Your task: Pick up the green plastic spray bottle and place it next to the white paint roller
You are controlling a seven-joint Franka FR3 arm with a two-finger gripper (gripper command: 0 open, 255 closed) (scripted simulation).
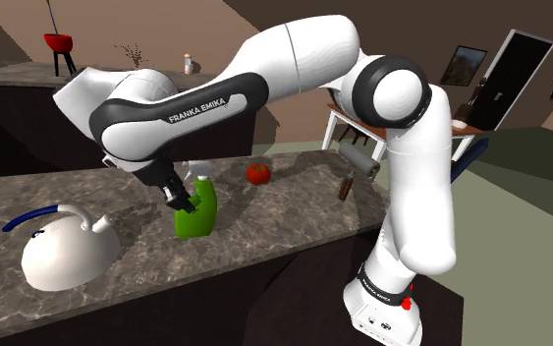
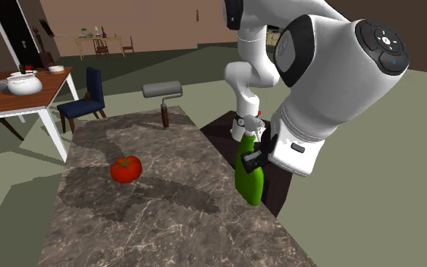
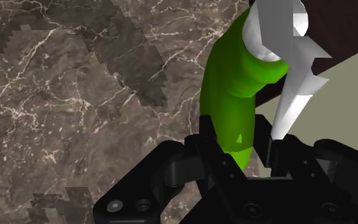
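clasping the green spray bottle [image 1: 195,218], jaws hang above a dark veined counter [image 1: 294,211].

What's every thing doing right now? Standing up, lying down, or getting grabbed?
green spray bottle: about upright on the counter.
gripper: against the bottle's upper part; grip unclear.
paint roller: standing on its handle at the counter's end, apart from the bottle.
tomato: whole, sitting alone.
kettle: upright, untouched.
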